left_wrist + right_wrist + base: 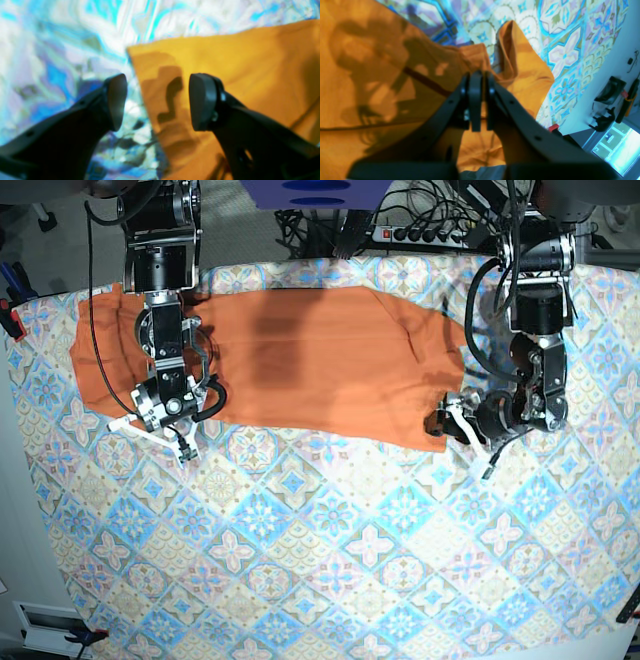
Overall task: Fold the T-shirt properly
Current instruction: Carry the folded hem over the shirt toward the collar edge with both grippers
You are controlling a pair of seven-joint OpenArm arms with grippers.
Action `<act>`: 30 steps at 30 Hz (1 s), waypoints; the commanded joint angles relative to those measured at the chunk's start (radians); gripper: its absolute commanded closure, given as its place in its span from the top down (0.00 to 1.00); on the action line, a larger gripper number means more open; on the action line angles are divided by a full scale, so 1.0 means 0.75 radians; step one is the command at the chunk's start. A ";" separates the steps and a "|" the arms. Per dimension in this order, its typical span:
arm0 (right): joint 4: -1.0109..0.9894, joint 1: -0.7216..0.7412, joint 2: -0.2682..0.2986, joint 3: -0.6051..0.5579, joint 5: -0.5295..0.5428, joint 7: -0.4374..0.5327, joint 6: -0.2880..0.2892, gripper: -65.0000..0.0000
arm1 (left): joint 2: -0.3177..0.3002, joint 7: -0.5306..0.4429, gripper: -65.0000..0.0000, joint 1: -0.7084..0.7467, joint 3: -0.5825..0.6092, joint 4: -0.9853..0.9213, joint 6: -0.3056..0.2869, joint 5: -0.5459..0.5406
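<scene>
Orange T-shirt (320,365) pinched in right end effector (478,82), its corner just beside spread left end effector (156,101)

Two black robot arms, each trailing looped black cables, end in a matte black left claw (157,101) and right claw (479,100) with broad rounded pads and small screw holes.

I see the T-shirt (320,360) as soft, thin, matt orange cloth, lightly creased. My left gripper (157,100) has smooth, matt black plastic jaws. The surface wears a printed tile-patterned cloth (330,570), matt and flat.
</scene>
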 commanded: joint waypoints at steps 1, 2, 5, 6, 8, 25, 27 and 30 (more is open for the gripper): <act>0.024 0.026 0.006 -0.003 -0.018 -0.001 -0.007 0.02 | -0.009 -0.008 0.60 -0.058 0.018 -0.032 -0.002 -0.012; 0.024 0.026 0.006 -0.001 -0.022 -0.001 -0.007 0.02 | -0.009 -0.008 0.60 -0.075 0.059 -0.077 -0.002 -0.014; 0.024 0.026 0.006 0.002 -0.022 -0.004 -0.007 0.02 | -0.009 -0.010 0.60 -0.083 0.151 -0.105 -0.002 -0.022; 0.024 0.026 0.006 0.002 -0.022 -0.004 -0.007 0.02 | -0.007 -0.010 0.60 -0.083 0.160 -0.105 -0.002 -0.022; 0.024 0.026 0.006 0.002 -0.022 -0.004 -0.007 0.02 | -0.003 -0.006 0.59 -0.079 0.166 -0.105 -0.002 -0.022; 0.026 0.026 0.006 0.008 -0.022 0.001 -0.011 0.01 | 0.023 0.022 0.13 -0.009 0.333 -0.091 -0.002 -0.024; 0.061 0.024 0.006 0.008 -0.022 0.003 -0.014 0.01 | -0.011 0.022 0.02 0.026 0.329 -0.030 -0.002 -0.026; 0.165 -0.015 0.006 0.036 -0.022 0.005 -0.034 0.01 | -0.024 0.022 0.00 0.099 0.270 0.122 -0.002 -0.026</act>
